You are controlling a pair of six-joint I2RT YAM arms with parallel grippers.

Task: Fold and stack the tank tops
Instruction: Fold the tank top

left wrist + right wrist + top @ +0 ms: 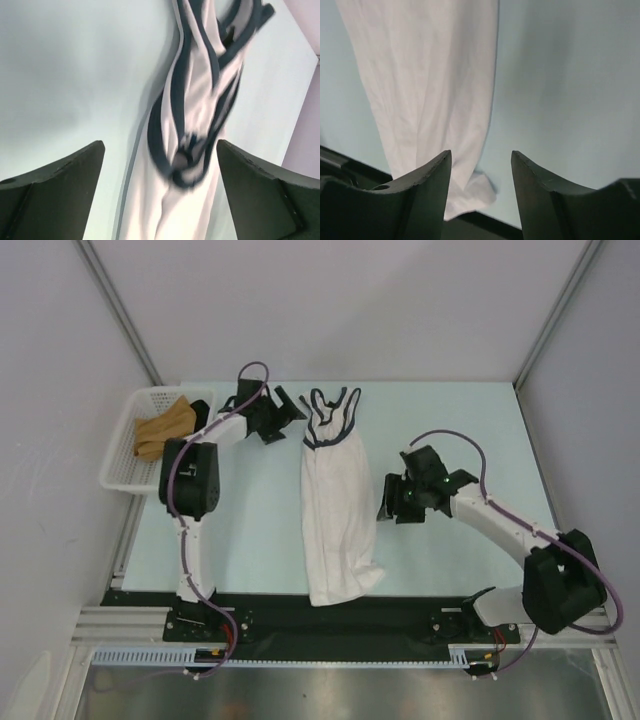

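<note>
One soft white tank top with dark navy trim (338, 502) lies lengthwise mid-table, folded narrow, between both arms. The left gripper (281, 422) hovers beside its straps, jaws wide apart. The right gripper (388, 501) hangs beside its body, jaws also apart.

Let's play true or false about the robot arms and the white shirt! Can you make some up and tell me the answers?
1. The tank top lies on the table between the two arms. True.
2. The left gripper is squeezing the tank top. False: it is open and holds nothing.
3. The basket has a tan cloth in it. True.
4. The right gripper is shut. False: it is open, beside the tank top.
5. The dark straps point toward the arms' bases. False: they lie at the far end.
</note>
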